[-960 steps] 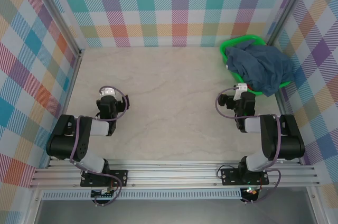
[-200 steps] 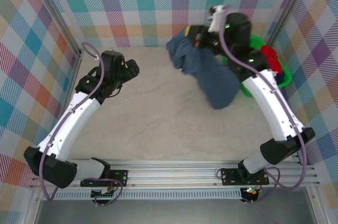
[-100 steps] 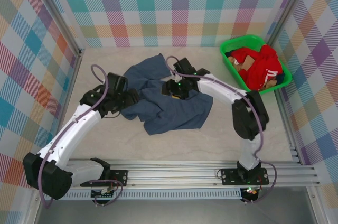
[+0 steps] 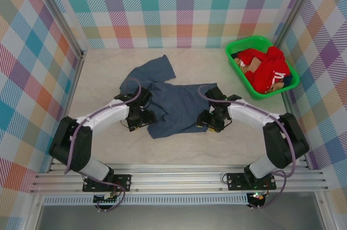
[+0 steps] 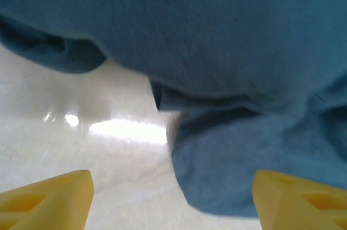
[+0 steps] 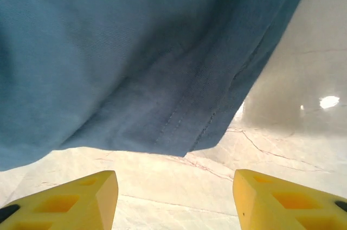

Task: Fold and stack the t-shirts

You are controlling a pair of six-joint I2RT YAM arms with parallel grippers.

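The slate-blue t-shirt (image 4: 176, 108) lies rumpled at the middle of the surface (image 4: 217, 70), one sleeve thrown toward 11 o'clock; my left jaws stand spread at its 8 o'clock edge and my right jaws spread at its 4 o'clock hem, pinching nothing; I judge them low enough to take both sides and pull it flat; the green basket (image 4: 242, 43) at 2 o'clock holds a red garment (image 4: 265, 66), well apart; only the shirt's own bunched folds look like a hindrance.

Arms low — left tool (image 4: 145, 117), right tool (image 4: 209, 120) parted.
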